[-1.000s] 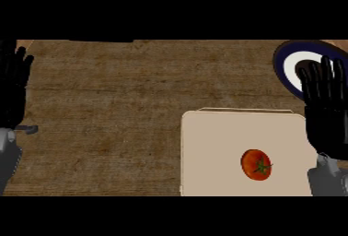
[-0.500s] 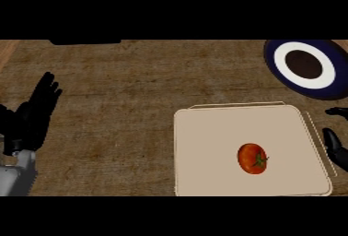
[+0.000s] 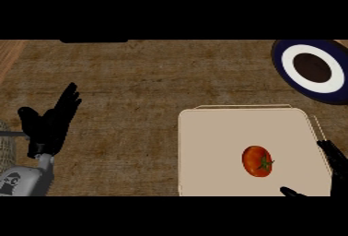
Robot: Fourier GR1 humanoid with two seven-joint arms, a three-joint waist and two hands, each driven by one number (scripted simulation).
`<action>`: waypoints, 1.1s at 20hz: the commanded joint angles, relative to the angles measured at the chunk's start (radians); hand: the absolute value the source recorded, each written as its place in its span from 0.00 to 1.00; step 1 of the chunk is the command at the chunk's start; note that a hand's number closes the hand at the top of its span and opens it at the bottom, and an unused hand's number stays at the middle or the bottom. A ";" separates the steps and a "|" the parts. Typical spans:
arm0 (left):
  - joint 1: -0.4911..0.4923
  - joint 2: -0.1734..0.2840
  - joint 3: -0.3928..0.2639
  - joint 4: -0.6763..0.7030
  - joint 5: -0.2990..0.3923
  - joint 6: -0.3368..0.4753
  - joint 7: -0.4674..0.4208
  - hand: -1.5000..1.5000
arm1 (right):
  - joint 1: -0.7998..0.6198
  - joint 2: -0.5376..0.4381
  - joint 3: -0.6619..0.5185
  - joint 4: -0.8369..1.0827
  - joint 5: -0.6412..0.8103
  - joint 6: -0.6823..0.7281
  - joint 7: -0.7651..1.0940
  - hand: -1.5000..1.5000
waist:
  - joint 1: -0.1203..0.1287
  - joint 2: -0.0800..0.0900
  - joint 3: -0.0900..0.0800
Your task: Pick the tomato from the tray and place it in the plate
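Right hand (image 3: 334, 166) sits at the tray's (image 3: 204, 138) lower-right corner, fingers straight & spread, thumb near tomato (image 3: 257, 161), not touching. Left hand (image 3: 51, 123) rests well left of tray, fingers straight, tilted up-right. Plate (image 3: 291, 50) lies above tray's right corner.

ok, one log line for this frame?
phase: approach | tomato: on tray, untouched | plate: beyond tray, upper right | right hand: open at tray's right edge | left hand: open, resting left
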 commanded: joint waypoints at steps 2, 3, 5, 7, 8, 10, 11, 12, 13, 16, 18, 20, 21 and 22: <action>0.013 -0.002 0.007 -0.021 -0.014 -0.031 0.022 0.50 | 0.044 -0.060 0.010 -0.066 0.107 -0.035 0.070 0.00 | 0.010 -0.003 -0.001; 0.004 -0.027 0.002 0.012 -0.029 -0.021 0.007 0.50 | 0.056 -0.042 0.010 0.015 0.147 -0.053 -0.010 0.00 | 0.009 -0.002 0.000; 0.036 -0.025 0.028 0.011 -0.032 -0.039 -0.035 0.50 | 0.078 -0.064 -0.018 -0.019 0.150 -0.054 0.015 0.00 | 0.010 -0.003 -0.001; -0.040 -0.022 0.055 0.058 -0.034 -0.056 0.009 0.50 | 0.157 -0.038 0.029 -0.181 0.183 -0.069 0.103 0.00 | 0.003 -0.003 -0.001; 0.014 -0.041 0.025 0.022 -0.050 -0.035 -0.001 0.50 | 0.204 -0.051 0.044 -0.281 0.191 -0.062 0.167 0.00 | 0.003 -0.004 -0.001; 0.083 -0.026 0.039 -0.014 -0.037 -0.069 -0.037 0.50 | 0.204 -0.051 0.074 -0.303 0.254 -0.083 0.218 0.00 | 0.011 -0.004 -0.001; 0.017 -0.048 0.029 -0.033 -0.047 -0.037 0.030 0.50 | 0.134 -0.055 0.084 -0.275 0.281 -0.093 0.304 0.00 | 0.013 -0.003 -0.001; 0.004 -0.039 0.054 0.012 -0.027 -0.066 0.004 0.50 | 0.187 -0.084 0.096 -0.324 0.301 -0.066 0.316 0.00 | 0.008 -0.002 -0.001; 0.021 -0.048 0.050 0.046 -0.022 -0.102 -0.034 0.50 | 0.134 -0.037 0.140 -0.217 0.366 -0.109 0.291 0.00 | 0.012 -0.001 -0.001; 0.011 -0.061 0.051 0.043 -0.070 -0.064 -0.033 0.50 | 0.211 -0.082 0.134 -0.346 0.392 -0.071 0.398 0.00 | 0.006 -0.002 -0.001; -0.054 -0.063 0.064 0.052 -0.063 -0.055 0.024 0.50 | 0.178 -0.047 0.184 -0.344 0.512 -0.145 0.455 0.00 | 0.006 -0.001 -0.001; -0.017 -0.053 0.073 0.067 -0.065 -0.083 -0.021 0.50 | 0.103 -0.075 0.172 -0.334 0.558 -0.132 0.574 0.00 | 0.013 0.000 -0.001; -0.032 -0.077 0.040 0.011 -0.085 -0.052 0.048 0.50 | 0.088 -0.071 0.190 -0.334 0.585 -0.122 0.606 0.00 | 0.014 -0.002 -0.001; -0.025 -0.100 0.044 0.038 -0.105 -0.037 0.002 0.50 | 0.100 -0.038 0.221 -0.353 0.622 -0.141 0.635 0.00 | 0.011 -0.002 -0.001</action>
